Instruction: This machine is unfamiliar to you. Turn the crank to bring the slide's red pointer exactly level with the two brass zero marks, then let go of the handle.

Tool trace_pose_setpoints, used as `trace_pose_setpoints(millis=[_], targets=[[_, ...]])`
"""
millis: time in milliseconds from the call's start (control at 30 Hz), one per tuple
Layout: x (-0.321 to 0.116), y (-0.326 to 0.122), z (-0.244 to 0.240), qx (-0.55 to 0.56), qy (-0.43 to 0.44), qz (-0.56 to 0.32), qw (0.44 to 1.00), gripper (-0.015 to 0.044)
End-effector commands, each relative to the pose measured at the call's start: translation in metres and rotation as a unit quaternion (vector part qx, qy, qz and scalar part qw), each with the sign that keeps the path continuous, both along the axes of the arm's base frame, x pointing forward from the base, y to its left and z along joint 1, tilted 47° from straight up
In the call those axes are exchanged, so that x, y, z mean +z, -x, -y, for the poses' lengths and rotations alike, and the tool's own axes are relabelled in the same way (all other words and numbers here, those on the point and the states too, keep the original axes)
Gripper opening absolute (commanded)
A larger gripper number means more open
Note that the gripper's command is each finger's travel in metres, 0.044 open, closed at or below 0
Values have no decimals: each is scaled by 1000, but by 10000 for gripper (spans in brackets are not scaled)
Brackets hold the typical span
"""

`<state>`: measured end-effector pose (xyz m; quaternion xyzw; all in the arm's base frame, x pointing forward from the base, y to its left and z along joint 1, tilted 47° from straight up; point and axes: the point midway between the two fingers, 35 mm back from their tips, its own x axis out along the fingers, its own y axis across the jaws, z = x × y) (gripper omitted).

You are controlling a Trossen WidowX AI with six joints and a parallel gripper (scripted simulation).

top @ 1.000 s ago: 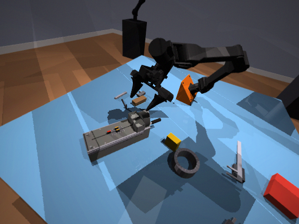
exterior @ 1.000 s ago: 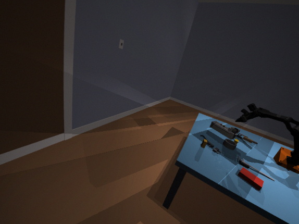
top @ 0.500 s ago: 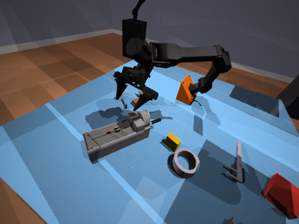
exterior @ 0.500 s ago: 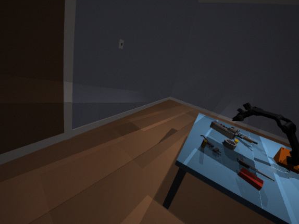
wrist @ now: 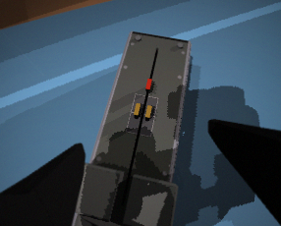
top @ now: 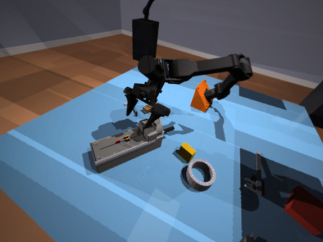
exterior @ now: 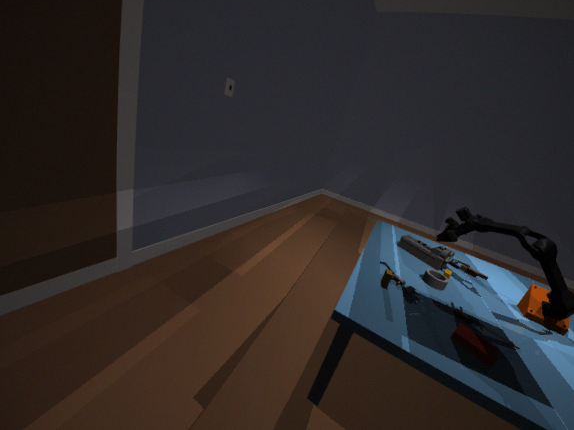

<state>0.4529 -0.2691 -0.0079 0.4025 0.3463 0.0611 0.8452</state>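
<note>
The grey slide machine (top: 105,152) (exterior: 419,251) (wrist: 164,64) lies on the blue table. Its red pointer (top: 118,140) (wrist: 148,84) stands in the slot beyond the two brass marks, toward the end away from the crank housing (top: 152,132) (wrist: 100,189), and is not level with them. One brass mark (wrist: 137,109) is left of the slot and the other (wrist: 148,112) right. The dark crank handle (top: 169,129) sticks out past the housing and is outside the wrist view. My gripper (top: 136,122) (wrist: 147,137) is open and empty above the machine, away from the handle.
A yellow block (top: 187,152) (exterior: 448,273) and a grey ring (top: 192,182) lie near the crank side. A tan block (top: 147,108) is behind the machine. A metal tool (top: 258,166) and a red block (top: 305,214) (exterior: 472,342) lie farther right. The orange base piece (top: 199,99) is behind.
</note>
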Motion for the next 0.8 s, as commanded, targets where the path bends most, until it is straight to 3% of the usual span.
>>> trace_pose_setpoints(millis=[0,300,767], targets=[[0,1,3,-5,1,-1,1000,440],[1,1,4,-5,1,-1,1000,440],[39,13,28,-13,0,-12,1000,440]])
